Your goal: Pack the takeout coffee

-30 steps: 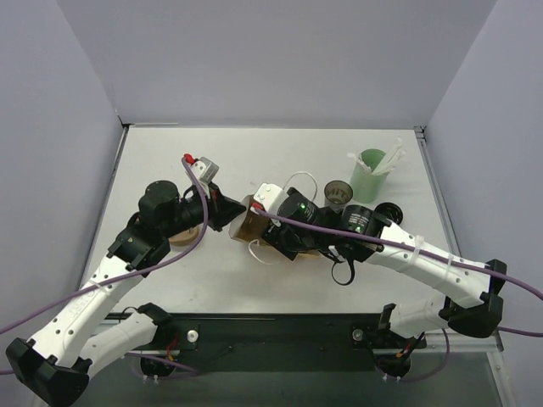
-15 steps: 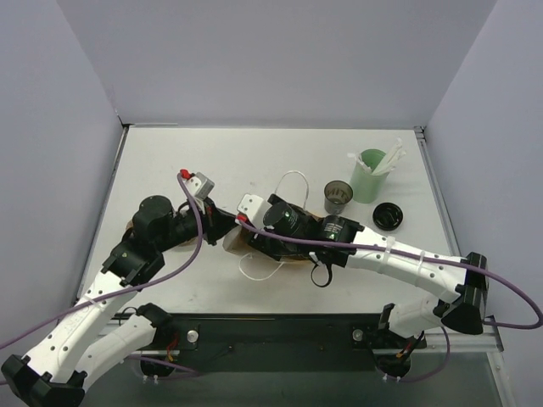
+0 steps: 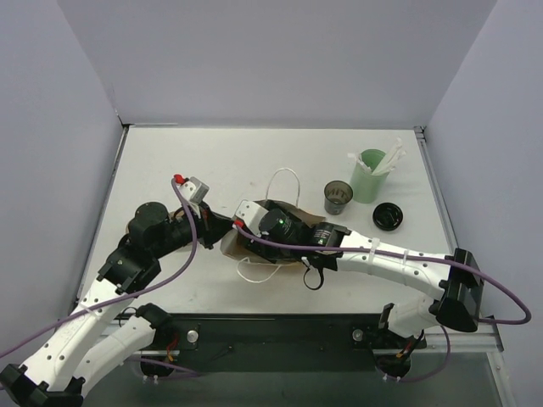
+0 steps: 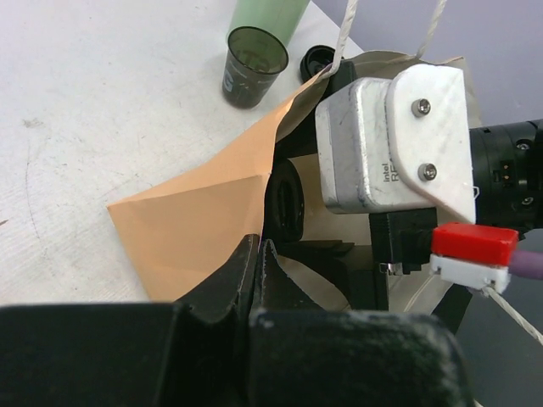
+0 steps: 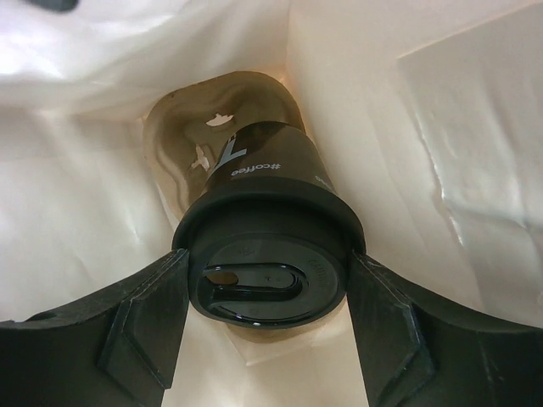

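The takeout coffee (image 5: 263,254), a dark cup with a black lid, is inside the tan paper bag (image 5: 416,127). My right gripper (image 5: 267,288) is shut on it, one finger against each side of the lid. The cup's base is at a brown moulded-pulp tray (image 5: 182,127) at the bag's bottom. In the top view the bag (image 3: 231,246) lies between the arms, and my right gripper is hidden inside it. My left gripper (image 4: 257,250) is shut on the bag's (image 4: 212,203) rim and holds the mouth open; it also shows in the top view (image 3: 222,231).
A dark translucent empty cup (image 3: 338,197), a pale green cup with white sticks (image 3: 370,174) and a loose black lid (image 3: 387,216) stand at the right back. The bag's white handles (image 3: 284,180) loop out at its back and front.
Both grippers and the bag have shifted left. The right wrist has gone deeper into the bag's mouth.
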